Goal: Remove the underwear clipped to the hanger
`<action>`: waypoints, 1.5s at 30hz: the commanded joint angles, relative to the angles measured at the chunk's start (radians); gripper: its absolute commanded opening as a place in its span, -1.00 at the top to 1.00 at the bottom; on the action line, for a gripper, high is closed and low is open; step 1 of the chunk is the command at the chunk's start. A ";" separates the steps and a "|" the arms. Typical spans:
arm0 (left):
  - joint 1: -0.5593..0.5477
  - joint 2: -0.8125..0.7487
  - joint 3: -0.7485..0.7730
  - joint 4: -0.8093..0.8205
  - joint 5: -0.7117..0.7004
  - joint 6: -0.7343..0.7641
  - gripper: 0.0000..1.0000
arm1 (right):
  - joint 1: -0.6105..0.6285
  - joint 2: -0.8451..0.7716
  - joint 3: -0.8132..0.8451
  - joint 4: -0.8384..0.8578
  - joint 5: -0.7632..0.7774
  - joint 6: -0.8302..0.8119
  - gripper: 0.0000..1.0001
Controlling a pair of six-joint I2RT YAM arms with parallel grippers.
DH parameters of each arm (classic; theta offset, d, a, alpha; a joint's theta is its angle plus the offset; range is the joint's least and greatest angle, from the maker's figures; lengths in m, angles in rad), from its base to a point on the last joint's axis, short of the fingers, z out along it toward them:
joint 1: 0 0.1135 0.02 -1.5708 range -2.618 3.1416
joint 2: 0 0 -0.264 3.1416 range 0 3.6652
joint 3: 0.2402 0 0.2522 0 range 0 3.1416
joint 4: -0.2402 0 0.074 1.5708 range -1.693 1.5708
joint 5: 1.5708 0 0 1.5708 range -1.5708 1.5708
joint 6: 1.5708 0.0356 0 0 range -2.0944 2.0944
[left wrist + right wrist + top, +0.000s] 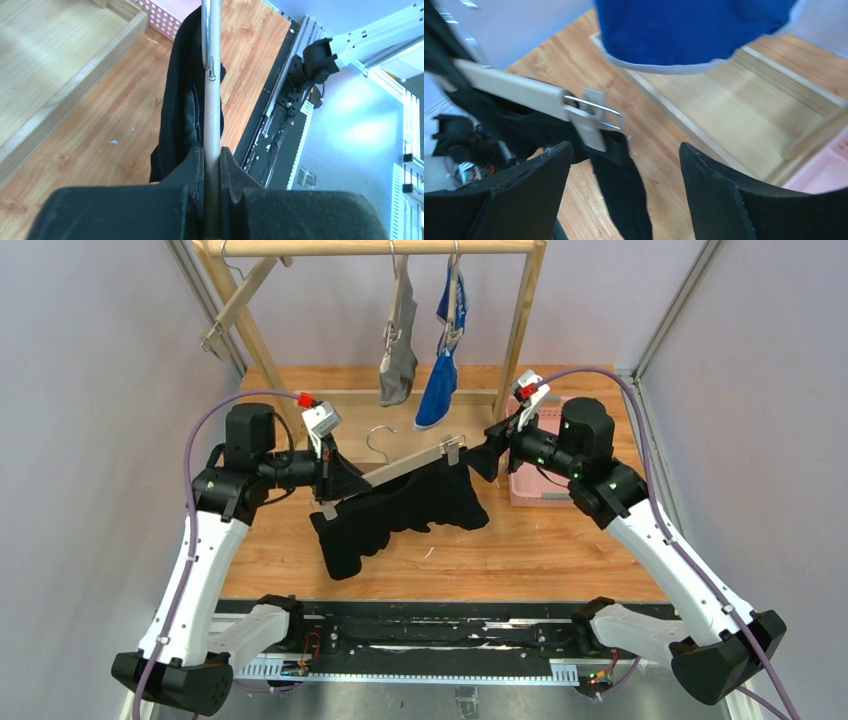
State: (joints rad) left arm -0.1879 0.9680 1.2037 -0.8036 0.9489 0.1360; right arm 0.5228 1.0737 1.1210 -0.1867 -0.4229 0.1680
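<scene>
Black briefs hang off the hanger; left fingers clamp its bar, right fingers, spread wide, should pinch the clip squarely.

Your top view looks down from behind the arm bases toward the far rack. Both wrist views sit close, facing each other along the hanger all three share.

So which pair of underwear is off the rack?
The black underwear, on the hanger the left gripper holds; the grey underwear and blue underwear hang from the rack.
</scene>
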 commanded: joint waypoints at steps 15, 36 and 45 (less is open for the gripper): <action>-0.005 0.063 0.009 0.027 0.214 0.176 1.00 | -0.043 0.028 0.040 0.163 -0.424 0.008 -0.58; -0.005 0.057 0.015 0.087 0.213 0.129 1.00 | -0.043 0.041 0.022 0.164 -0.438 0.018 -0.18; -0.005 0.053 0.018 0.097 0.212 0.116 1.00 | -0.043 0.054 0.028 0.169 -0.467 0.030 0.35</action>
State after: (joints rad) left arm -0.1879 1.0367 1.1988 -0.7586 1.1385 0.2745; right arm 0.4877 1.1213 1.1397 -0.0334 -0.8459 0.1825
